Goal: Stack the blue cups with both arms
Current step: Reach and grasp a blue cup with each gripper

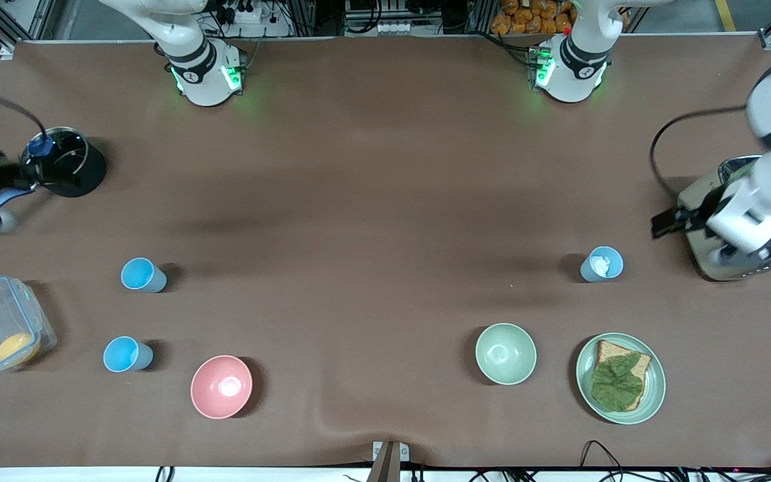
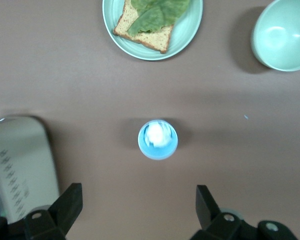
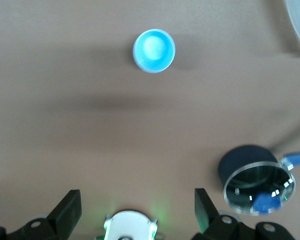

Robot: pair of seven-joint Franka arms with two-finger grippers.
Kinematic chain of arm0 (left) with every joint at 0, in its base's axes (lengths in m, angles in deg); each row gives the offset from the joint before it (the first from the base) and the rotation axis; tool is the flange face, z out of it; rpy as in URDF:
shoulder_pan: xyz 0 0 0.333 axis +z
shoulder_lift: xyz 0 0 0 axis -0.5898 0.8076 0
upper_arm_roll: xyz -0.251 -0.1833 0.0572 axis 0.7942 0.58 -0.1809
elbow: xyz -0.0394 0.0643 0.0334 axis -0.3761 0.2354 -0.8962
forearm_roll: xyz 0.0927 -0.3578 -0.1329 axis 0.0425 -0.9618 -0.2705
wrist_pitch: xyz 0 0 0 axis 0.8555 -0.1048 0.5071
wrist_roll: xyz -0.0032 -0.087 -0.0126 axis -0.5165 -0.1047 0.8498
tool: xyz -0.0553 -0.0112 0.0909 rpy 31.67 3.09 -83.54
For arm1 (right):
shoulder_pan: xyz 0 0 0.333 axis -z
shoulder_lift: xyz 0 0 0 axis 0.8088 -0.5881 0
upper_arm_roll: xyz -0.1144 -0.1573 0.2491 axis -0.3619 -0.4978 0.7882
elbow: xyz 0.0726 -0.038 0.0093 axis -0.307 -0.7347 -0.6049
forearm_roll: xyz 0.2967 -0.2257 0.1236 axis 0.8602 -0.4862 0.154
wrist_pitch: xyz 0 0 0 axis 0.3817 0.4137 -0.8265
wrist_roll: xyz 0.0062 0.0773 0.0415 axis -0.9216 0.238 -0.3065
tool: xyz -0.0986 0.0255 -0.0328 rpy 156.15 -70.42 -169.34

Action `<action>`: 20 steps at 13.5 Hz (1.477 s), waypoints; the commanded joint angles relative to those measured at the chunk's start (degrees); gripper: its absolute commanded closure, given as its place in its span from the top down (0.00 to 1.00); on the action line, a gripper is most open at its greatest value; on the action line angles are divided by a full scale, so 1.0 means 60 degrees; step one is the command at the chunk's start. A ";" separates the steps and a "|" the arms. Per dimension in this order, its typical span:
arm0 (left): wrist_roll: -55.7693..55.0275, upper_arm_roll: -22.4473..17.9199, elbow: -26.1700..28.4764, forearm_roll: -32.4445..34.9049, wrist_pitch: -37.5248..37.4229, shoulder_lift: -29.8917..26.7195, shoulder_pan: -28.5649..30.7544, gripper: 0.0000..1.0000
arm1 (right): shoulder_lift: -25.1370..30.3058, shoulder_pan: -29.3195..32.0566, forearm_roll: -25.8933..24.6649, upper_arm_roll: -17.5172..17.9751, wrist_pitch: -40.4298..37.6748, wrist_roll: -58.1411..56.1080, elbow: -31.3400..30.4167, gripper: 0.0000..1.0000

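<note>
- Standing on the table are three blue cups: two toward the right arm's end, one beside the toaster.
- That one holds something white, maybe paper; nesting could jam.
- Left pincer and right pincer hover high, fingers apart; a bad descent may tip a cup.

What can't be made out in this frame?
- Left gripper: finger bases cut off by the left wrist view's edge.
- Right gripper: finger bases likewise cut off in the right wrist view.
- White thing inside one blue cup: blurred, unidentifiable.
- Clear container: orange contents unidentifiable.
</note>
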 commanded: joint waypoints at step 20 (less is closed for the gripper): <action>0.0002 0.0027 0.2535 -0.0209 0.4916 0.2284 0.0341 0.00 | -0.3852 0.0662 0.0918 0.0097 0.6207 -0.0618 -0.1431 0.00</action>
